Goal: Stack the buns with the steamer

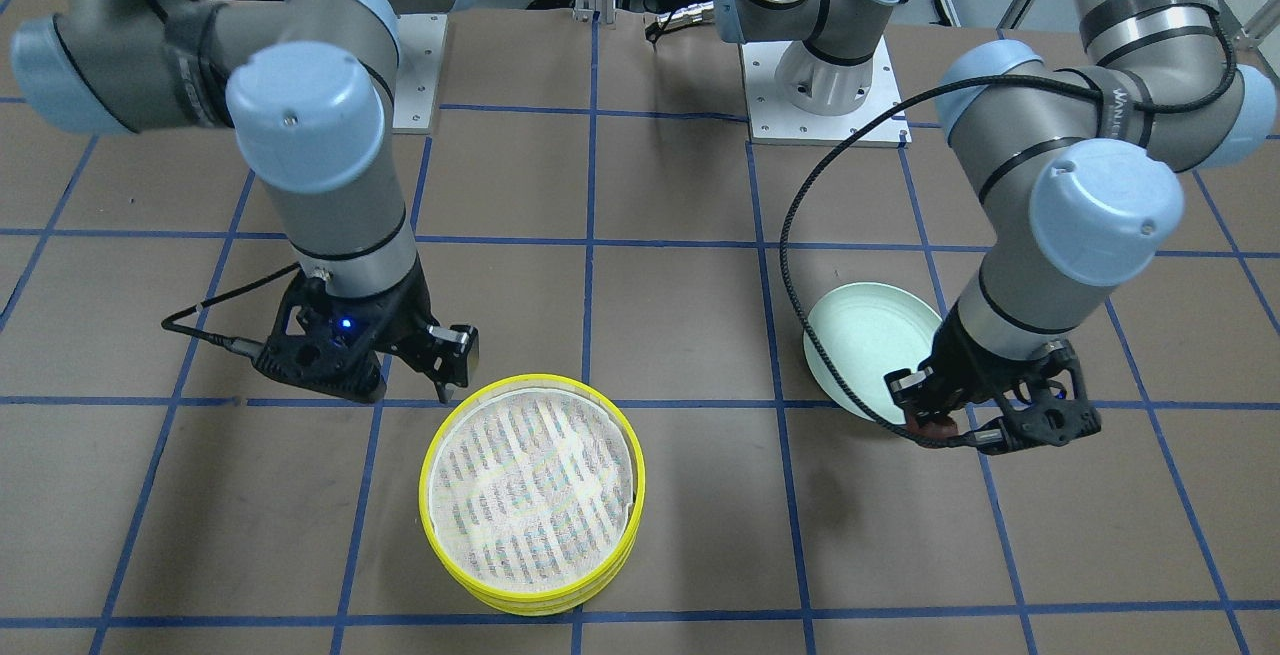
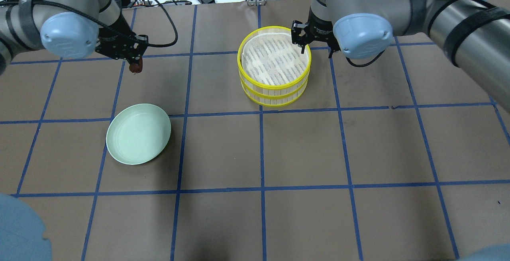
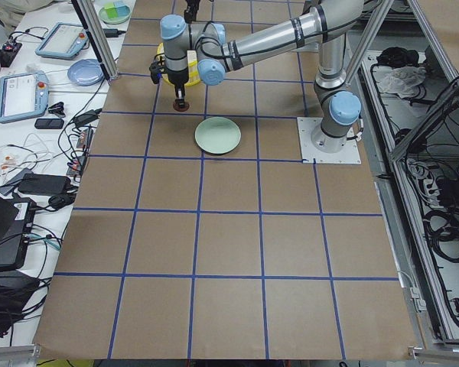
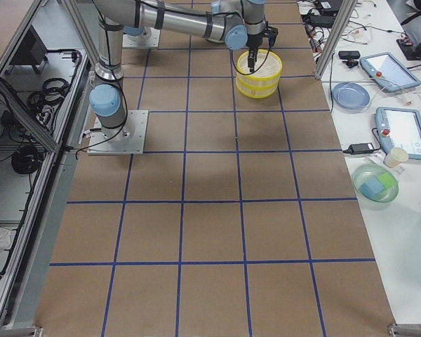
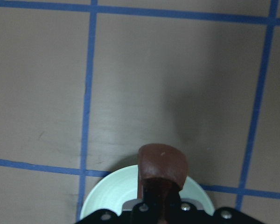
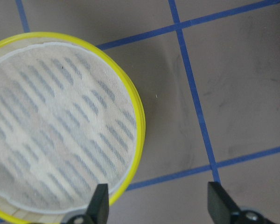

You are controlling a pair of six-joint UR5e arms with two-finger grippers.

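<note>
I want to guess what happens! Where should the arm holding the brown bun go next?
Probably across to the steamer, above its top layer: the left gripper grips the brown bun near the plate, and that layer looks empty.

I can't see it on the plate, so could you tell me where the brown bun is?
In the overhead view's left half, the brown bun is gripped in the left end effector, just beyond the plate.
</note>
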